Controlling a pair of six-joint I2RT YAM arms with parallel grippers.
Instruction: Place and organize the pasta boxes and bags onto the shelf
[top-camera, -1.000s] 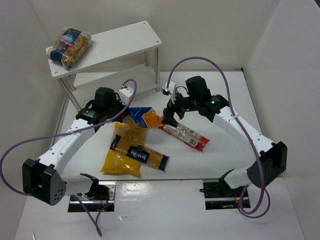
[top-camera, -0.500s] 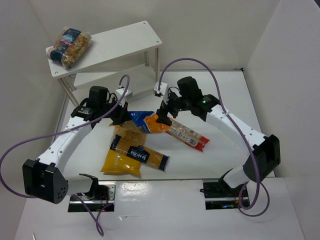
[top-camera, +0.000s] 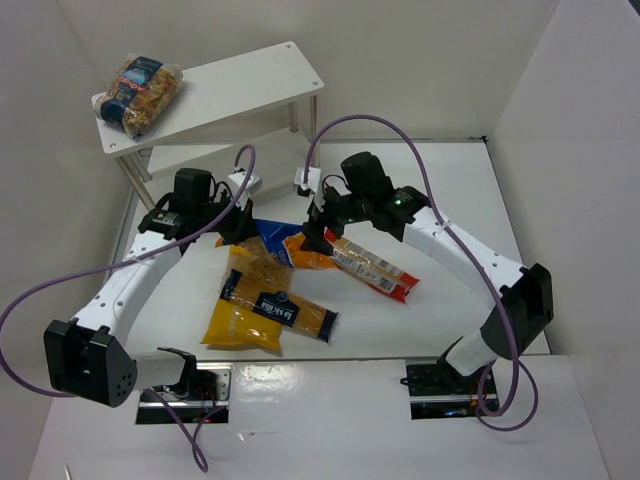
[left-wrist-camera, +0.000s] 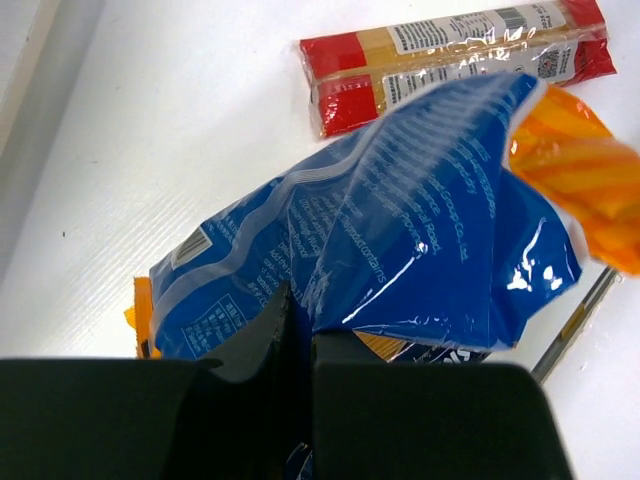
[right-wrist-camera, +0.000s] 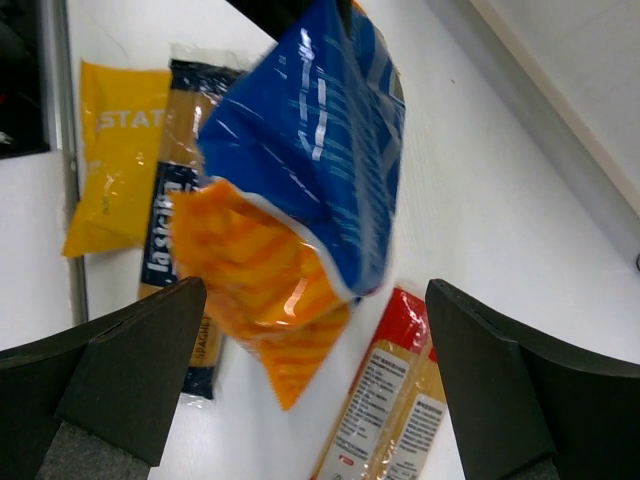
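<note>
My left gripper (top-camera: 237, 226) (left-wrist-camera: 300, 322) is shut on one edge of the blue bag (top-camera: 272, 234) (left-wrist-camera: 420, 230) (right-wrist-camera: 320, 130), which hangs lifted over the table. Its orange end (top-camera: 308, 254) (left-wrist-camera: 582, 190) (right-wrist-camera: 262, 285) droops between the wide-apart fingers of my right gripper (top-camera: 318, 234) (right-wrist-camera: 315, 305), which is open and grips nothing. The long red-and-clear pack (top-camera: 372, 266) (left-wrist-camera: 455, 52) (right-wrist-camera: 392, 415) lies flat to the right. The long yellow pack with the dark-blue label (top-camera: 282, 306) (right-wrist-camera: 168, 235) lies across the big yellow bag (top-camera: 232, 325) (right-wrist-camera: 112, 165). The spiral-pasta bag (top-camera: 141, 92) lies on the shelf's top board (top-camera: 240, 85).
The white shelf stands at the back left on thin metal legs (top-camera: 314, 150), with its lower board (top-camera: 200, 158) bare where it shows. White walls close in the table on the left, back and right. Purple cables loop over both arms.
The left arm has barely moved, still holding the blue bag up. The right gripper has moved left, so the orange end now hangs between its open fingers.
</note>
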